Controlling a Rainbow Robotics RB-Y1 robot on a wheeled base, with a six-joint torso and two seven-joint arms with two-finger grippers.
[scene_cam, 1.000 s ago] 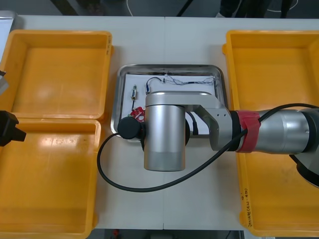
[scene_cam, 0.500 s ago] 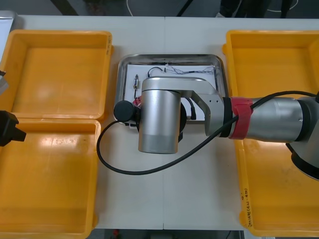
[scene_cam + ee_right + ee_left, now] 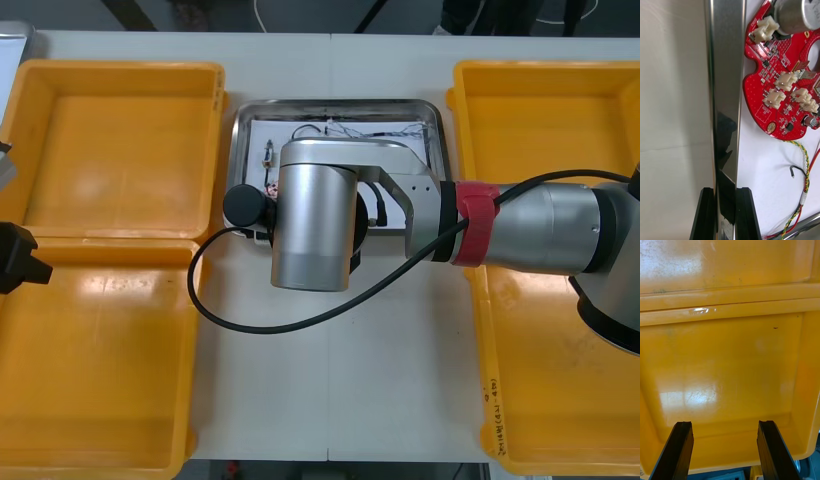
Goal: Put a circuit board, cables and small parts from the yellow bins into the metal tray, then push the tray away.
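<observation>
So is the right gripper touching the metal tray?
Touching. The right wrist view shows the right gripper shut on the metal tray, its rim pinched between the two black fingers.

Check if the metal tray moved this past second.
Yes. Against the yellow bins, the metal tray slid toward the table's far edge, right gripper clamped on its rim; left gripper idles over a bin.
</observation>
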